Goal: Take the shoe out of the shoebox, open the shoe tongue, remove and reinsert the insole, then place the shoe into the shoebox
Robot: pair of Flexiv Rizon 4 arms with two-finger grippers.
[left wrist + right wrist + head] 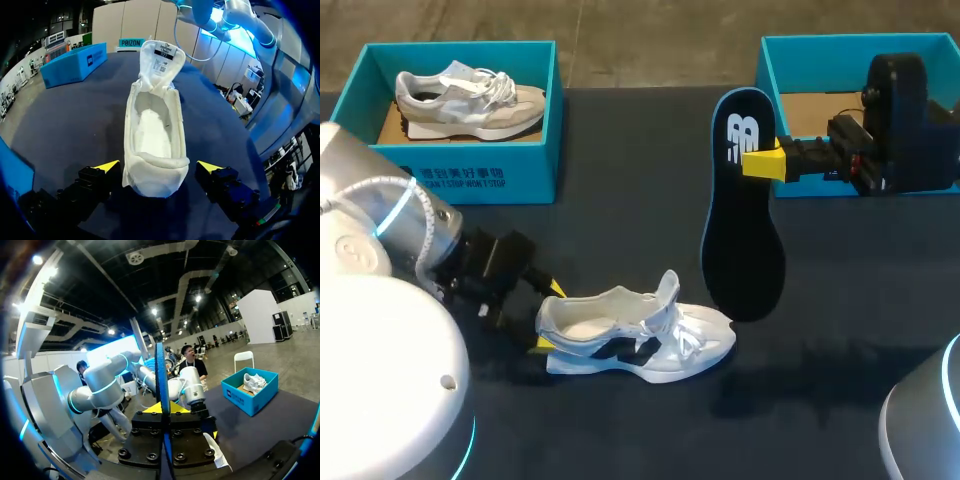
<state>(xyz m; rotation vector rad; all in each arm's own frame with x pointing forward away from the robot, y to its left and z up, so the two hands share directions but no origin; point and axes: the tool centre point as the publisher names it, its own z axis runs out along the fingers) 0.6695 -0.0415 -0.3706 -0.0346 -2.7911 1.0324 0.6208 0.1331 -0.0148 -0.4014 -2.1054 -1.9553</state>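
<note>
Right gripper (766,163) jaws clamped on insole (740,230), hanging above desk (620,230). Shoe (635,335) near-centre, tongue (667,290) up; left gripper (550,317) jaws apart astride heel (156,182). Steady heel first, then feed insole toe-first.

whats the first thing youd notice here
The dark insole hangs upright in mid-air over the table's middle, pinched near its upper end by the right gripper. Nearby the white shoe lies on the table, tongue pulled up, its heel between the left gripper's open fingers.
</note>
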